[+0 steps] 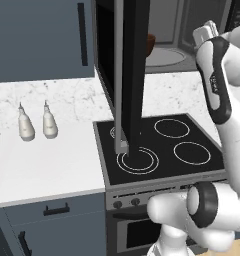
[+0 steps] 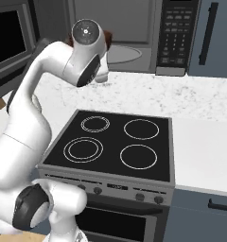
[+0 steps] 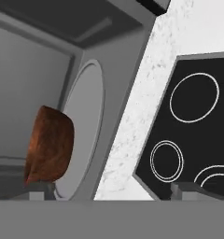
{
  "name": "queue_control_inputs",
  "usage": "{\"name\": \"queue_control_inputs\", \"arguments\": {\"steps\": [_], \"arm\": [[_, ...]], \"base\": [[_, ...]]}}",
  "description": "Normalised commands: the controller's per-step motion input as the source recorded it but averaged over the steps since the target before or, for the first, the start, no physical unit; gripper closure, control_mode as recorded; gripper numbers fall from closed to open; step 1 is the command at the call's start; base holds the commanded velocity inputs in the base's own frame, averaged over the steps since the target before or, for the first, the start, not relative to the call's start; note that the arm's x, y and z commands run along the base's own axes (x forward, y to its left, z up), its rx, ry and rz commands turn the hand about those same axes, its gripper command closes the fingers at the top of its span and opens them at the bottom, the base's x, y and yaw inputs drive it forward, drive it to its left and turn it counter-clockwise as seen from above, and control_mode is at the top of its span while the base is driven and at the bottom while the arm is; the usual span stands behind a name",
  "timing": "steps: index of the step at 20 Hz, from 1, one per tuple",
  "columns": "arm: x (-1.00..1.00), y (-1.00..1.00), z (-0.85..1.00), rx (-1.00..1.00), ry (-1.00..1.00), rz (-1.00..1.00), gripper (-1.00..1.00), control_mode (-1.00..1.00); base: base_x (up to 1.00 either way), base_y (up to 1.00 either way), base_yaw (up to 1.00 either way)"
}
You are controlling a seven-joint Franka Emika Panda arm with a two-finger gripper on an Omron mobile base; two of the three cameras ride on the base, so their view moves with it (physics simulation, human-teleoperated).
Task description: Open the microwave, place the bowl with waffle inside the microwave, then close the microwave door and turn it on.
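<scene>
The microwave (image 1: 167, 25) stands open above the back of the counter. Its microwave door (image 1: 127, 75) is swung out towards me, edge-on over the stove; the same door (image 2: 6, 38) sits at the far left in the right base view. The reddish-brown bowl (image 3: 48, 144) rests on the round turntable (image 3: 83, 135) at the cavity's left side, also seen as the bowl (image 1: 151, 44). No waffle is visible from these angles. My gripper (image 3: 109, 193) is open in front of the cavity, apart from the bowl, with nothing between its fingers. The keypad strip (image 2: 177, 33) is on the microwave's right.
A black cooktop stove (image 1: 162, 145) with several burner rings lies below the microwave. Two white bottles (image 1: 26, 125) stand on the marble counter (image 1: 52, 160) to its left. Blue-grey cabinet doors (image 1: 42, 35) flank the microwave. My white arm (image 2: 49, 71) arches over the stove's left side.
</scene>
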Motion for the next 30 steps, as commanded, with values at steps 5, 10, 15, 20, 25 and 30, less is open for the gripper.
{"name": "queue_control_inputs", "arguments": {"steps": [5,10,15,20,25,30], "arm": [[-0.60,-0.01,-0.42,-0.23,0.00,0.00,-1.00,-1.00],[-0.11,-0.14,-0.57,-0.33,0.00,-0.04,-1.00,-1.00],[0.00,-0.06,-0.50,-0.40,0.01,-0.09,-1.00,-1.00],[0.00,0.00,-0.33,-0.44,0.00,-0.12,-1.00,-1.00],[0.03,-0.08,-0.24,-0.17,0.00,-0.17,-1.00,-1.00],[0.13,-0.13,-0.26,-0.07,0.00,-0.17,-1.00,-1.00]], "base": [[0.00,0.00,0.00],[0.00,0.00,0.00],[0.00,0.00,0.00],[0.00,0.00,0.00],[0.00,0.00,0.00],[0.00,0.00,0.00]]}}
